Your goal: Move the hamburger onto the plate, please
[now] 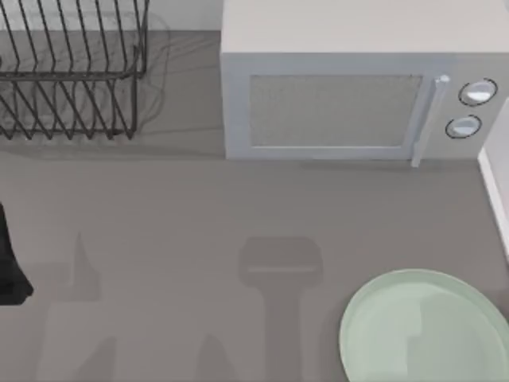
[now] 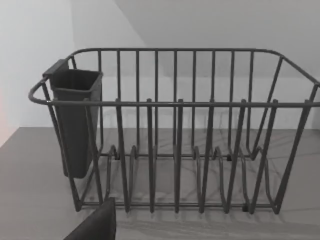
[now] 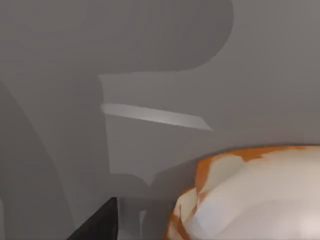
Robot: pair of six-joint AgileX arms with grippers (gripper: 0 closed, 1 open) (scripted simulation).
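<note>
The hamburger (image 3: 250,200), pale with orange-red flecks, fills the near corner of the right wrist view, resting on the grey table. My right gripper (image 3: 200,231) is open and not holding it yet. One dark finger (image 3: 95,225) shows beside it and the other is out of view. The pale mint-green plate (image 1: 425,330) lies at the table's front right in the top view, with nothing on it. My left arm (image 1: 11,267) is parked at the table's left edge.
A white microwave (image 1: 350,87) stands at the back, from the centre to the right. A dark wire dish rack (image 1: 67,68) with a cutlery cup (image 2: 75,125) stands at the back left. Arm shadows fall across the middle of the table.
</note>
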